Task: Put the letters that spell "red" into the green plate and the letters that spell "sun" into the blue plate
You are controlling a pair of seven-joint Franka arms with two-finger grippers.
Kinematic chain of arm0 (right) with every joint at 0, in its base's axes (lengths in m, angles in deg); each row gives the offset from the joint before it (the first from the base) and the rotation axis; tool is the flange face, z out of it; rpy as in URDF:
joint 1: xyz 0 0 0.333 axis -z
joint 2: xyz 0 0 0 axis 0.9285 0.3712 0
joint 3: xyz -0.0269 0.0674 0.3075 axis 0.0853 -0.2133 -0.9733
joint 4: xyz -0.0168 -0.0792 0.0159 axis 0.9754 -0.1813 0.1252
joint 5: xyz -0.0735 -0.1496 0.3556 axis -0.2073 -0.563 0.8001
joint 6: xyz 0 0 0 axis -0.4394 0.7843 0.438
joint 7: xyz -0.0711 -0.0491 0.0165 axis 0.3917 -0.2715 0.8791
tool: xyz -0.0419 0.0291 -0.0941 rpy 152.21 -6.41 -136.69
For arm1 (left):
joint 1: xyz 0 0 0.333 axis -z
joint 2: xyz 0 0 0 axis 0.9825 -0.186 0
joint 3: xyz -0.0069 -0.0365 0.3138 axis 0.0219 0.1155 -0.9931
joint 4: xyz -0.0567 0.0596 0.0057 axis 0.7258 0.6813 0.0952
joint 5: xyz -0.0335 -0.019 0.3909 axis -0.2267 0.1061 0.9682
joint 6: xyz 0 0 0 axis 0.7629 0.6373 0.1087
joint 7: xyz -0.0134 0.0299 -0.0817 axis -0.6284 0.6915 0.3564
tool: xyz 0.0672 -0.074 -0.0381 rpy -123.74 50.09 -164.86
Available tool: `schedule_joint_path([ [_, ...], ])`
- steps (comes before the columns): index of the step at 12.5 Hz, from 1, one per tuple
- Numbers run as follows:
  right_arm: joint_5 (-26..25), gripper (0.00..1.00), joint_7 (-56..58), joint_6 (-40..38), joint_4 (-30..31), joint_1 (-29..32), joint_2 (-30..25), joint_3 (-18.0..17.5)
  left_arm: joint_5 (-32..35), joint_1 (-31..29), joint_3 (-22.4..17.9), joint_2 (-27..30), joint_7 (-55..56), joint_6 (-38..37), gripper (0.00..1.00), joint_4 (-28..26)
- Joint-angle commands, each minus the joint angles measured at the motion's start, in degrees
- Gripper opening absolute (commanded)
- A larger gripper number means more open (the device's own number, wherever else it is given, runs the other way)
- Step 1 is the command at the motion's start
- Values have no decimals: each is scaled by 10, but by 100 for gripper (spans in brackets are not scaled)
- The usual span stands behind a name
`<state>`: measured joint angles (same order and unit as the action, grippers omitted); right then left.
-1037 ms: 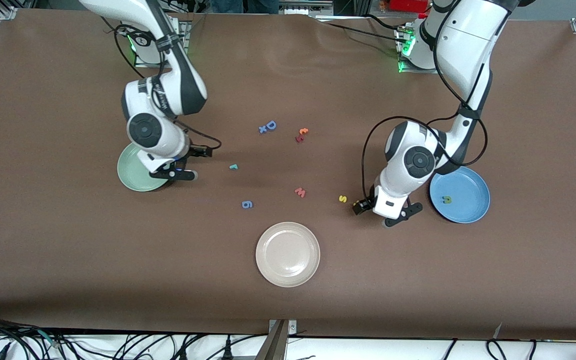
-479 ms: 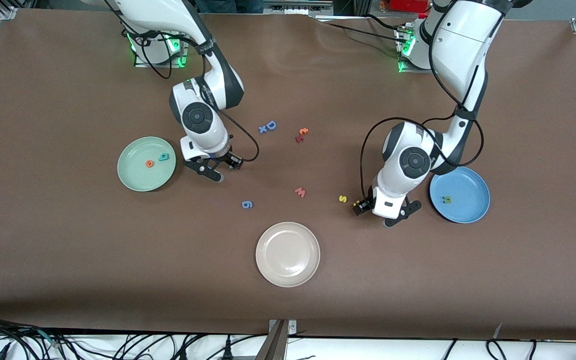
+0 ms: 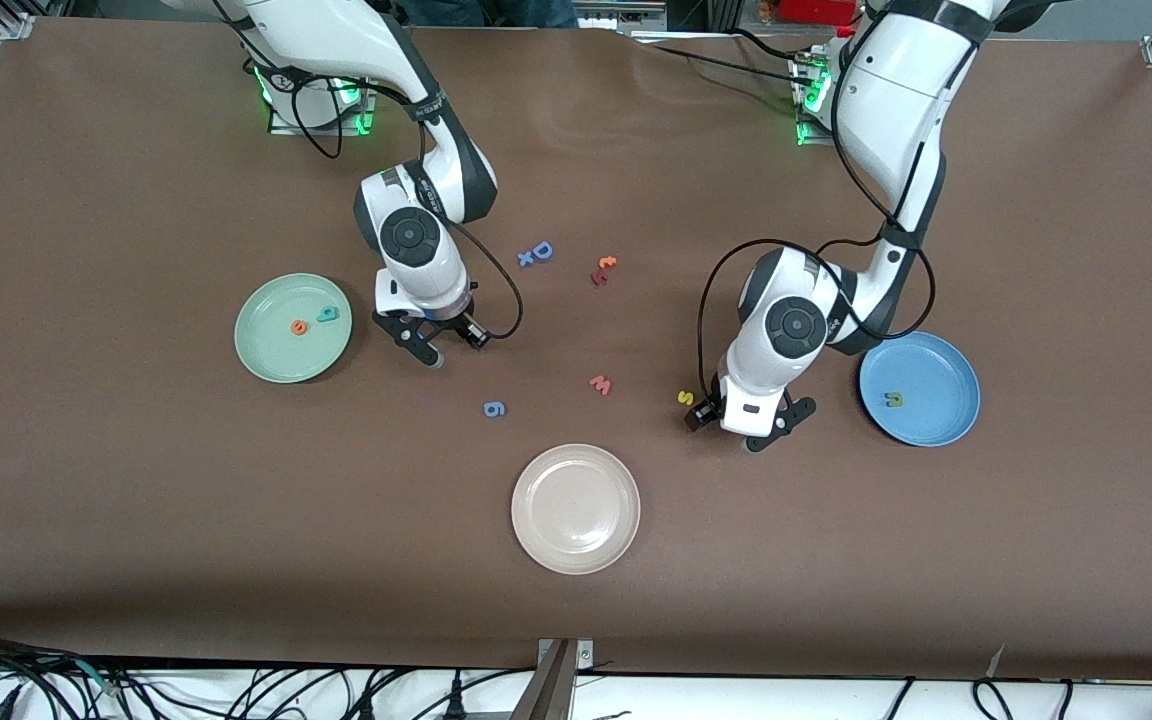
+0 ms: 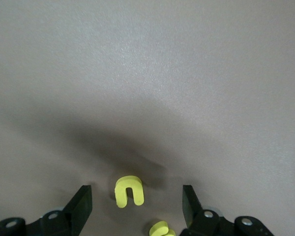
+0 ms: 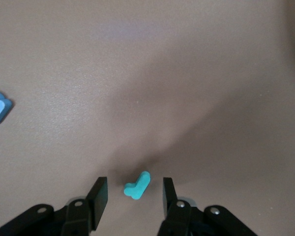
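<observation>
The green plate (image 3: 276, 350) holds the orange "e" (image 3: 299, 326) and the teal "d" (image 3: 328, 314). My right gripper (image 3: 433, 350) is low beside that plate. In the right wrist view the right gripper (image 5: 133, 196) is open, with the teal "r" (image 5: 137, 186) flat on the table between its fingers, untouched. The blue plate (image 3: 936, 425) holds the dark green "n" (image 3: 894, 400). My left gripper (image 3: 774, 425) is beside it. In the left wrist view the left gripper (image 4: 136, 206) straddles the yellow "u" (image 4: 129, 191), open. The yellow "s" (image 3: 685, 397) lies next to it.
A beige-white plate (image 3: 575, 545) sits nearest the front camera at mid-table. Loose letters lie between the arms: a blue "g" (image 3: 495, 408), a red "w" (image 3: 600, 384), a blue "D" (image 3: 539, 251), and small orange and red pieces (image 3: 603, 268).
My right arm swung from over the green plate to the teal "r" and its fingers narrowed. My left gripper slid a little toward the yellow "s".
</observation>
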<state>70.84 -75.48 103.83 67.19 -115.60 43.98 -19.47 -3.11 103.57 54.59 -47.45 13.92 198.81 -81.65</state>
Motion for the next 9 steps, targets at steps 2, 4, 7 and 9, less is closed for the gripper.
schedule_joint_path([
  [2,37,47,-5,17,-8,-3,20,2,53,9,-22,-15,17,-2,82,19],
  [4,37,45,1,16,-7,-3,23,-1,55,9,-22,-15,18,-2,82,19],
  [7,37,34,2,16,-7,-5,26,-5,51,9,-22,-15,20,-2,79,19],
  [9,37,19,4,12,-7,-6,26,-5,49,11,-21,-16,20,-2,78,19],
])
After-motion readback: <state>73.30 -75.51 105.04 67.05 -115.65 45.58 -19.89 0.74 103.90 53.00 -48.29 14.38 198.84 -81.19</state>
